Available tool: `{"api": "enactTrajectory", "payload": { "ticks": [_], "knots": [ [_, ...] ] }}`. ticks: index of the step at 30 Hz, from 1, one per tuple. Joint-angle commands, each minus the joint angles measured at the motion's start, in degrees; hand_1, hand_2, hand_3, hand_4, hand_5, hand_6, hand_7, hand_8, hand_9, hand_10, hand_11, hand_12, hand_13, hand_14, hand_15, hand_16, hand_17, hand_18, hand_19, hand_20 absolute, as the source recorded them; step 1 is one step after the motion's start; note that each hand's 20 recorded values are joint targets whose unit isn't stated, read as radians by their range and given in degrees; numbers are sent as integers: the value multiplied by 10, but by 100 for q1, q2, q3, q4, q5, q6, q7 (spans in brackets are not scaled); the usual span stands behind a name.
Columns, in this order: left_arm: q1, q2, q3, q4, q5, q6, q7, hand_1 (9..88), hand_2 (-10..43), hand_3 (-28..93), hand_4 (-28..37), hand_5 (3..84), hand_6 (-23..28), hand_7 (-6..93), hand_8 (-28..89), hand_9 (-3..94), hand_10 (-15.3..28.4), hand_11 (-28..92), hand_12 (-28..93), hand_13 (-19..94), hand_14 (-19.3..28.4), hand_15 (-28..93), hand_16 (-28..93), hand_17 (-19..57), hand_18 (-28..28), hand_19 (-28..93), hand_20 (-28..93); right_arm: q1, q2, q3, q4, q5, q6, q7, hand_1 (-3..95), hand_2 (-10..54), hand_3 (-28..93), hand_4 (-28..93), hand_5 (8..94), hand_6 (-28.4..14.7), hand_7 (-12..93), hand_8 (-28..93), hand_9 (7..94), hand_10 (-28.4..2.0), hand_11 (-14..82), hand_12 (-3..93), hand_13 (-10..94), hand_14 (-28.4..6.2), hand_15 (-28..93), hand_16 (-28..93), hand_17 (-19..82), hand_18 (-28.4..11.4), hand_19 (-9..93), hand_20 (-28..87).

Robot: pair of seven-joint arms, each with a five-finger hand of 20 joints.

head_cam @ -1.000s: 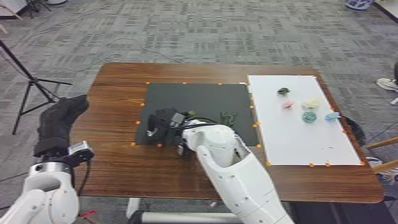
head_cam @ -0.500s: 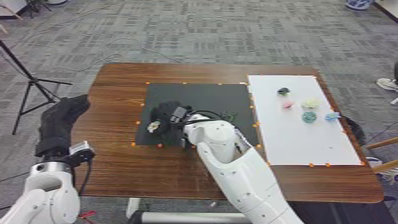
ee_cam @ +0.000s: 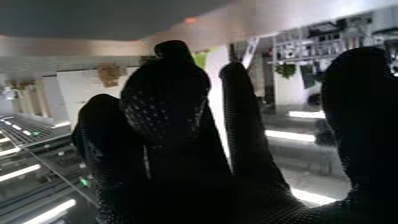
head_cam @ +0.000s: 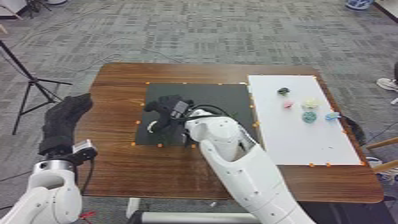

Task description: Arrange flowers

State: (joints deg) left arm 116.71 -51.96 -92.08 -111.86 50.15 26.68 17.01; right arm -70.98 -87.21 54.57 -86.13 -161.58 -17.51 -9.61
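Grey carpet [head_cam: 258, 35] around a brown wooden table [head_cam: 133, 172]; dark mat [head_cam: 200, 91] beside a white sheet [head_cam: 306, 145]. Right hand [head_cam: 166, 107] over the mat, fingers spread, no grip seen; left hand [head_cam: 64, 117] off the mat at the table's left side, fingers pressed together and fairly straight. Pale flower [head_cam: 152, 126] on the mat, just beside the right hand; whether they touch, cannot tell. Five blooms on the sheet: dark green bloom [head_cam: 283, 91], pink bloom [head_cam: 288, 104], cream bloom [head_cam: 310, 103], teal bloom [head_cam: 309, 117], blue bloom [head_cam: 331, 116]. Step in hand, judged: picking up or setting down the pale flower. Next move: if picking up, a light pinch; if setting down, a clean lift away. Head view gives the flower layout; right wrist view gives gaps between gloved fingers [ee_cam: 240, 87], with strip lights [ee_cam: 290, 136] behind.
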Motion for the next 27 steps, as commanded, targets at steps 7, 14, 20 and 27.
{"api": "enactTrajectory", "payload": {
  "ticks": [7,14,20,27],
  "knots": [
    [169,-18,-145,-105,32,75,-46,195,83,684,-283,513,3,244,-97,483,114,213,162,388,153,192,32,85,110,66,207,-438,1253,-164,-1436,2000,319,787,151,25,688,-150,671,0,152,-89,737,-129,104,152,889,-77,552,342,572,-203,932,578],
    [332,-32,-269,-137,27,82,15,196,82,687,-283,521,10,238,-92,487,121,219,162,388,156,201,28,84,111,68,207,-903,2103,638,-2083,2189,849,1084,201,2,678,-143,662,-3,162,-89,713,-134,99,155,866,-85,543,354,556,-202,932,576],
    [464,-73,-293,-177,43,73,48,210,73,694,-283,527,14,234,-87,492,125,230,161,388,159,214,21,85,111,70,206,-1492,2806,1865,-2398,2295,1553,1254,293,-86,686,-139,613,-11,175,-89,688,-134,104,161,831,-81,548,352,527,-202,932,548],
    [617,-90,-377,-218,24,72,99,220,65,697,-283,530,17,232,-85,495,129,236,159,388,162,226,15,83,112,76,205,-1757,3233,2861,-1854,2014,2031,1360,338,-95,689,-150,601,-8,192,-87,691,-123,142,179,821,-77,559,352,522,-195,932,545]
  ]
}}
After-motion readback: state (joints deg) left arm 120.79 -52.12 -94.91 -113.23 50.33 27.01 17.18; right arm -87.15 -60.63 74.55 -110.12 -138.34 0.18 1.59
